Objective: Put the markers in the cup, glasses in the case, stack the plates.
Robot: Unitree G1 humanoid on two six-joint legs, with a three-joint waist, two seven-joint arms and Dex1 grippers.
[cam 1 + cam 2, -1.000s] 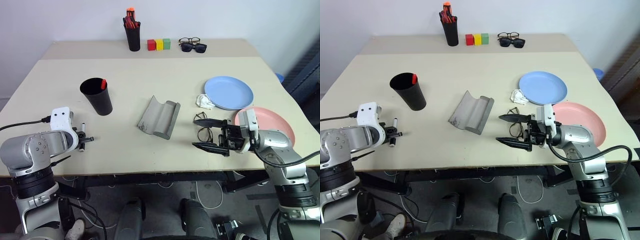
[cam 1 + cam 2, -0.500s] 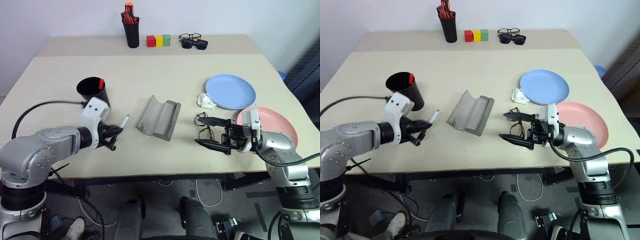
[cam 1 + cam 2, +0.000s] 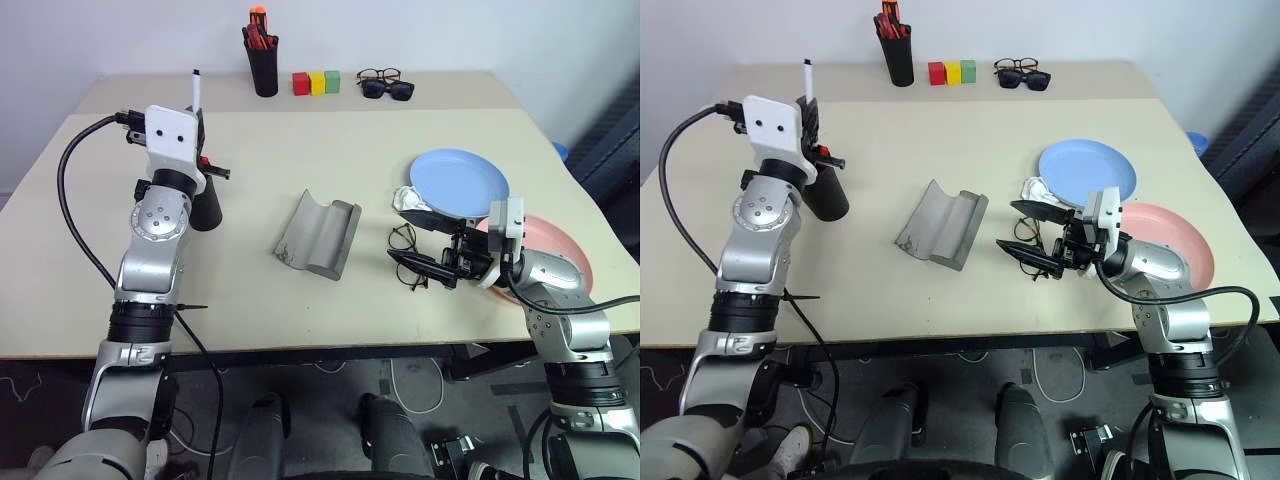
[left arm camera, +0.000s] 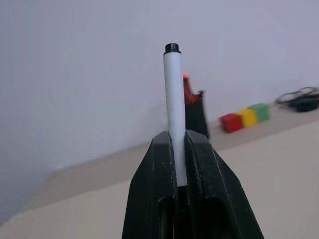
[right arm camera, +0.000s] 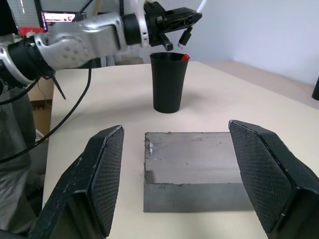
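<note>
Marker: we see a slim white-barrelled marker with a black end, pinched upright in the left gripper, raised above the cup.
Second marker: a red marker stands inside the cup, its end showing at the rim.
Cup: the black cup stands on the table, left of the case.
Left gripper: closed tight on the white marker.
Case: the grey case lies open mid-table.
Glasses: the wire-frame glasses lie just beside the right gripper, which we see spread wide and holding nothing.
Plates: the blue plate and pink plate lie side by side, unstacked; a white crumpled scrap touches the blue one.
Far edge: a black pen holder, coloured blocks and sunglasses.
</note>
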